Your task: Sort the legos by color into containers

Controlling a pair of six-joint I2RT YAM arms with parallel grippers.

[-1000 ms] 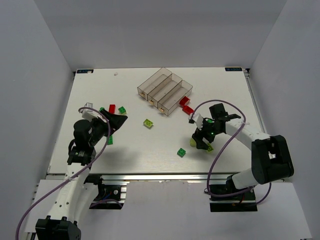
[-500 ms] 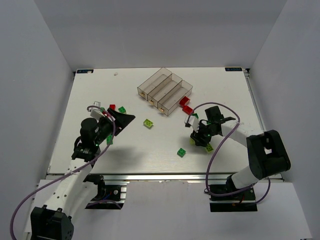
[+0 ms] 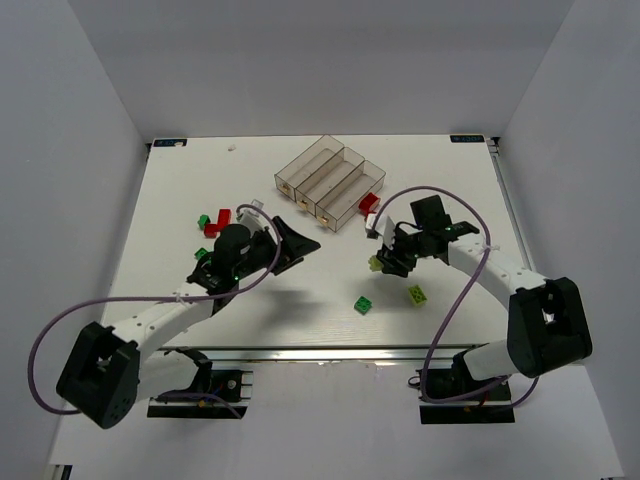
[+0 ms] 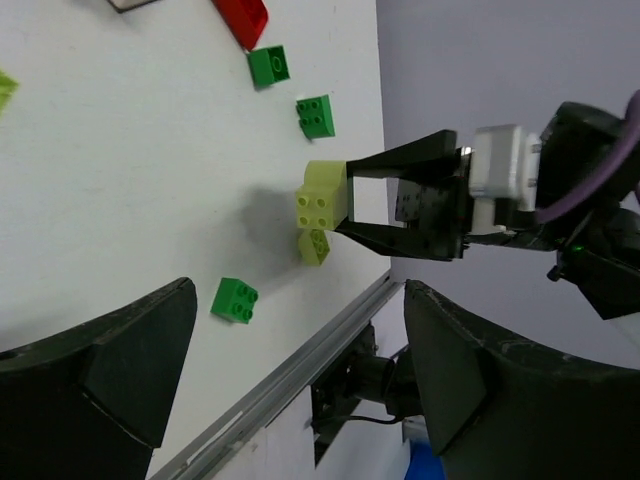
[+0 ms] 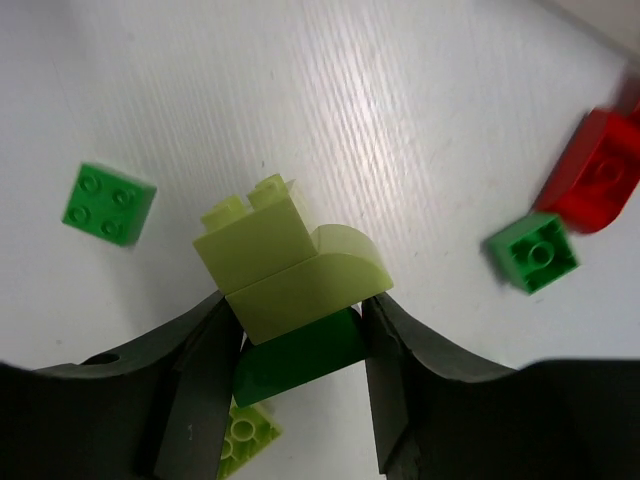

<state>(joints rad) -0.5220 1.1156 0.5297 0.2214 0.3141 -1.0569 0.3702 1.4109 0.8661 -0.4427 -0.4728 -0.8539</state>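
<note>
My right gripper (image 3: pixel 383 258) is shut on a pale yellow-green brick (image 5: pixel 278 255) that has a dark green piece (image 5: pixel 300 358) stuck under it. It holds them a little above the table; the left wrist view shows them too (image 4: pixel 322 196). My left gripper (image 3: pixel 296 243) is open and empty, stretched out high over the table's middle and facing the right gripper. The clear containers (image 3: pixel 330 182) stand at the back centre. Loose legos lie about: a green one (image 3: pixel 363 304), a yellow-green one (image 3: pixel 417 294), a red one (image 3: pixel 370 204), and red (image 3: pixel 223 215) and green ones (image 3: pixel 205 221) at the left.
The table's near edge rail (image 4: pixel 290 385) runs well clear of my left gripper. In the right wrist view a green brick (image 5: pixel 108 203) lies to the left, while a green brick (image 5: pixel 532 252) and a red one (image 5: pixel 595 170) lie to the right. A yellow-green brick (image 5: pixel 245 435) lies below the jaws.
My left arm has swung right, from the left side toward the table's middle. My right gripper has risen and moved back-left with the pale brick, leaving one yellow-green brick on the table.
</note>
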